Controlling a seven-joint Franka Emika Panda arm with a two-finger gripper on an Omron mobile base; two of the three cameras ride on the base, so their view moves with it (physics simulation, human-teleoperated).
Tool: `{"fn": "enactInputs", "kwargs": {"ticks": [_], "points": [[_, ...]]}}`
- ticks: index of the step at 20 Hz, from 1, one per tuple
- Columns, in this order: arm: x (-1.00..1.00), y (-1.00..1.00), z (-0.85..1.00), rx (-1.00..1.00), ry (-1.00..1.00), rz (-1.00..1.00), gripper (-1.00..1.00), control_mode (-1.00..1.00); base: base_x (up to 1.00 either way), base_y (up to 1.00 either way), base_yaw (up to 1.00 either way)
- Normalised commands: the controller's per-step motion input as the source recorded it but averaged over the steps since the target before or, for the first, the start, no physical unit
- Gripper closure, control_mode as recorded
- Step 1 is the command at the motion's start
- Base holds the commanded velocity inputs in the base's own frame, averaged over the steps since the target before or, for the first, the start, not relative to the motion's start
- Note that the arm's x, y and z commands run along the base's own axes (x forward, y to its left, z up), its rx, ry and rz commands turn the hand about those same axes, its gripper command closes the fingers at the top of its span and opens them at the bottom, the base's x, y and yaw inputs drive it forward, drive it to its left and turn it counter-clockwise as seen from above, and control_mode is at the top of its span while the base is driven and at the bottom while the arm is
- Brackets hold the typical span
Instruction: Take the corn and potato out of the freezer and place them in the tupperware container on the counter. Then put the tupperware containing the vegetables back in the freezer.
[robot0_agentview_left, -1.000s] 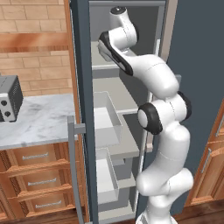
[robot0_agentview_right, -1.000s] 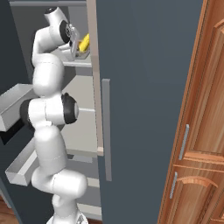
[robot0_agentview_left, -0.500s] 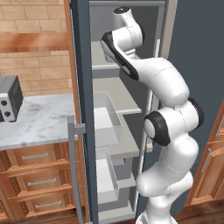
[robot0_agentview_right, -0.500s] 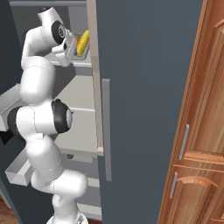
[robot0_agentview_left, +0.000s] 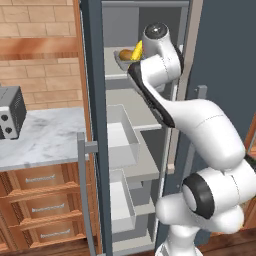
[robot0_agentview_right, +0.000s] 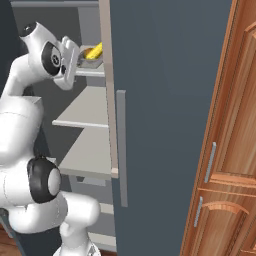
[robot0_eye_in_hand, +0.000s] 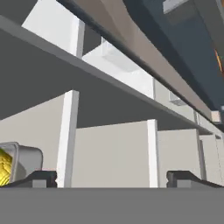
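The grey tupperware container (robot0_agentview_left: 123, 63) rests on the freezer's (robot0_agentview_left: 95, 75) upper shelf. Inside it lie the yellow corn (robot0_agentview_left: 137, 49) and the golden-brown potato (robot0_agentview_left: 125, 54). From the right base view the corn (robot0_agentview_right: 95, 50) pokes up over the container (robot0_agentview_right: 92, 63), with my hand (robot0_agentview_right: 68, 62) just to its left, apart from it. In the hand view my gripper (robot0_eye_in_hand: 111, 179) is open with nothing between its fingertips (robot0_eye_in_hand: 42, 177). The container's rim (robot0_eye_in_hand: 26, 158) and a bit of corn (robot0_eye_in_hand: 5, 168) sit at the lower left there.
The marbled counter (robot0_agentview_left: 40, 136) with a toaster oven (robot0_agentview_left: 10, 117) lies left of the freezer. White door bins (robot0_agentview_left: 123, 135) and a long grey handle (robot0_agentview_left: 84, 190) hang on the open door. Wooden cabinet doors (robot0_agentview_right: 225, 150) stand at the right.
My hand has drawn back a little from the container on the upper shelf and the elbow has swung outward. The container stays put, but the corn has tipped lower.
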Motion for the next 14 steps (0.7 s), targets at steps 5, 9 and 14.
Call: {"fn": "enactInputs", "kwargs": {"ticks": [5,9,14], "points": [[-1.00,-0.30,0.13,0.03,-0.04,0.00,-1.00,-1.00,0.00,0.00,0.00],[-1.00,-0.28,0.31,0.05,0.00,0.00,-1.00,-1.00,0.00,0.00,0.00],[-1.00,-0.09,0.40,0.03,0.00,0.00,-1.00,-1.00,0.00,0.00,0.00]]}}
